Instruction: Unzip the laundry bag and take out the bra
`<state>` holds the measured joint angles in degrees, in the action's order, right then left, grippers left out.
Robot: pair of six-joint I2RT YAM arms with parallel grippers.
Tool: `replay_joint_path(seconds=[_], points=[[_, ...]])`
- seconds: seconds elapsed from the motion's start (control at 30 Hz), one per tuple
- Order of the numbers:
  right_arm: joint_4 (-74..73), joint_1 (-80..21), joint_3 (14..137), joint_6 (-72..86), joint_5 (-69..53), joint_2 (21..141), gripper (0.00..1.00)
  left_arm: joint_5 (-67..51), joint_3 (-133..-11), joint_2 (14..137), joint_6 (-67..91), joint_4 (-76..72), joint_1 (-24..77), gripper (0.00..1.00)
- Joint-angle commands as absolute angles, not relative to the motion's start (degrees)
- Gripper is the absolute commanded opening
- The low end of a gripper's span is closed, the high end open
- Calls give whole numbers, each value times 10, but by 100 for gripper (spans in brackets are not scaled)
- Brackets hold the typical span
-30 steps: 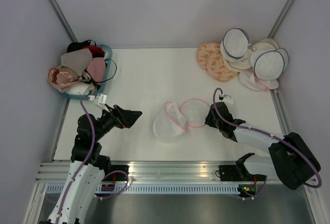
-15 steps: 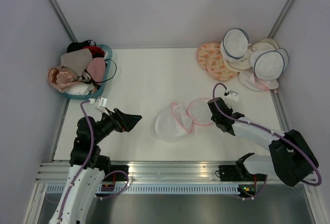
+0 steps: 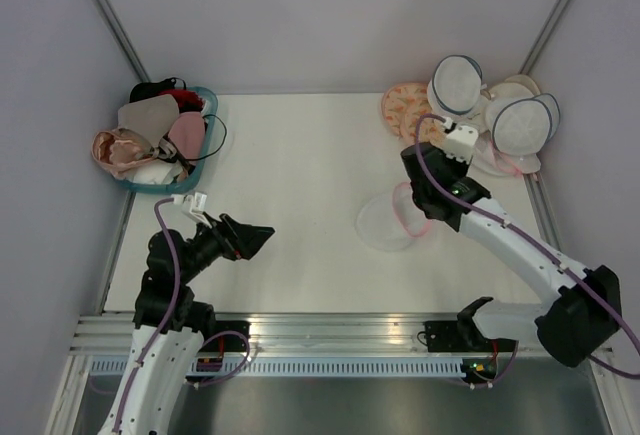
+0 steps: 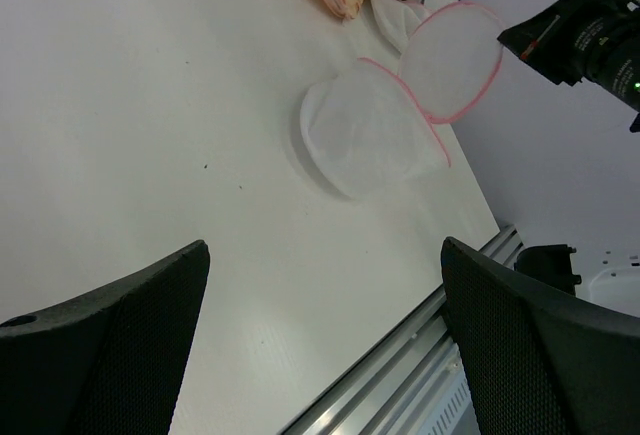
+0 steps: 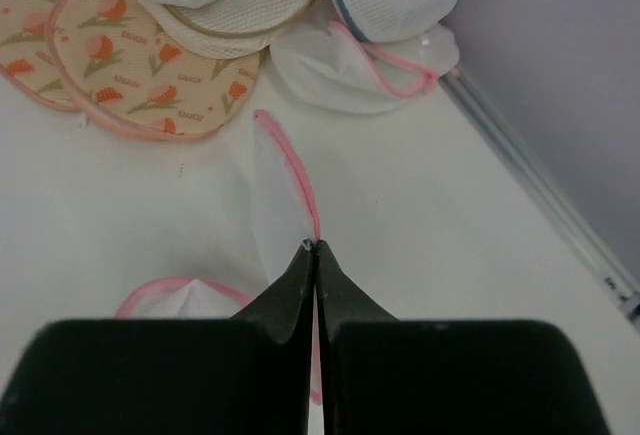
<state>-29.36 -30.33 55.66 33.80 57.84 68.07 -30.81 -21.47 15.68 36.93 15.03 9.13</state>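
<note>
Right fingers [image 5: 288, 300]: together, pinched on the pink zip rim of the laundry bag [image 3: 385, 223]. A second ago they stood partly open beside it at mid-bench.

Since then the right arm has swung back and to the right, and the bag has gone with it. It has left the middle of the bench [image 3: 300, 155] and is now on the right half. One mesh half is raised by its rim; the other trails low towards the surface. The bag lies open like a clamshell, and I see nothing inside either half.

Left fingers [image 4: 120, 325]: wide apart, holding nothing, hovering over the near-left bench, well apart from the bag. Their position has hardly changed.

Taupe bra [image 3: 150, 113]: it lies on top of the heap in the teal basket [image 3: 207, 140] at rear left, well apart from the bag.

Reading: the zip is undone and the bra is out, so both steps look done. The carry has so far headed towards the pile of wash bags [image 3: 495, 120] and the orange-patterned discs [image 3: 408, 115] at rear right. I judge this to be stowing the empty bag.

Risk: the grip is on a thin rim only, so the mesh could slip free or drag on the bench.
</note>
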Motion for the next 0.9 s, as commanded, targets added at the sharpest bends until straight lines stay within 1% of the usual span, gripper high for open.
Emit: replay_joint_path(seconds=[0.0, 0.07, 0.1, 0.17, 0.23, 0.3, 0.47, 0.5, 0.53, 0.57, 0.6, 0.63, 0.67, 0.7, 0.73, 0.77, 0.8, 0.83, 0.87], points=[[-363, -368, 598, 265, 680, 764, 0, -315, -226, 145, 363, 160, 93, 100], [-378, -414, 613, 237, 719, 827, 0, -315, -222, 141, 366, 163, 93, 100], [-394, -455, 627, 233, 741, 850, 0, -313, -220, 135, 366, 167, 93, 100], [-401, -515, 638, 211, 744, 910, 0, -305, -216, 128, 365, 174, 93, 100], [-372, -554, 638, 182, 741, 952, 1, -305, -214, 121, 365, 182, 93, 100], [-357, -598, 640, 178, 725, 971, 1, -301, -216, 118, 364, 189, 93, 99], [-355, -667, 644, 201, 709, 1010, 0, -300, -213, 98, 368, 200, 93, 100], [-359, -684, 644, 210, 709, 1011, 2, -298, -213, 98, 368, 201, 93, 100], [-364, -691, 649, 221, 706, 1008, 15, -297, -213, 98, 369, 203, 93, 100], [-362, -694, 650, 223, 684, 1002, 34, -296, -213, 98, 370, 206, 93, 100], [-347, -699, 645, 224, 674, 992, 72, -294, -213, 98, 370, 206, 93, 100], [-331, -701, 638, 222, 664, 955, 85, -294, -212, 100, 371, 208, 93, 100], [-309, -703, 629, 211, 622, 928, 94, -294, -214, 99, 371, 208, 93, 100], [-262, -706, 607, 201, 604, 899, 98, -294, -214, 100, 372, 208, 93, 99], [-239, -707, 595, 196, 583, 836, 98, -295, -216, 100, 372, 208, 93, 100], [-216, -707, 582, 191, 563, 802, 98, -299, -217, 100, 371, 209, 93, 100], [-175, -709, 556, 181, 513, 770, 98, -301, -220, 98, 370, 208, 93, 100], [-158, -710, 543, 181, 494, 711, 98, -301, -220, 100, 369, 208, 93, 100], [-139, -710, 533, 183, 482, 685, 98, -302, -221, 100, 368, 207, 93, 100]])
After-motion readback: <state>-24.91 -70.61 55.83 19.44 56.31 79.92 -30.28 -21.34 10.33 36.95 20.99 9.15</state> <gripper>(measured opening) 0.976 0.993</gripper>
